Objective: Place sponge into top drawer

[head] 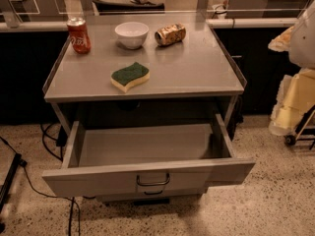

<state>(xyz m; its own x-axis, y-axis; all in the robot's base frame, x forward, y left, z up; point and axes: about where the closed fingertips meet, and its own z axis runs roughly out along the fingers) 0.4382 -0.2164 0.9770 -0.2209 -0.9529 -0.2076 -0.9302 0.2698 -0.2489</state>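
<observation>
The sponge (pixel 130 76) lies flat on the grey counter top (pixel 197 68), near its front edge and a little left of centre, green layer up over pale yellow foam. The top drawer (pixel 147 146) is pulled wide open below the counter and its inside is bare. Its flat front panel has a small wire handle (pixel 153 181) at centre. My open gripper is in view at the right edge, pale and rounded.
A red soda can (pixel 78 35) stands at the counter's back left. A white bowl (pixel 132 34) sits at back centre, with a crushed golden can (pixel 170 34) on its side to its right. Yellow material on my gripper is to the right. Cables (pixel 29 181) lie on the floor at left.
</observation>
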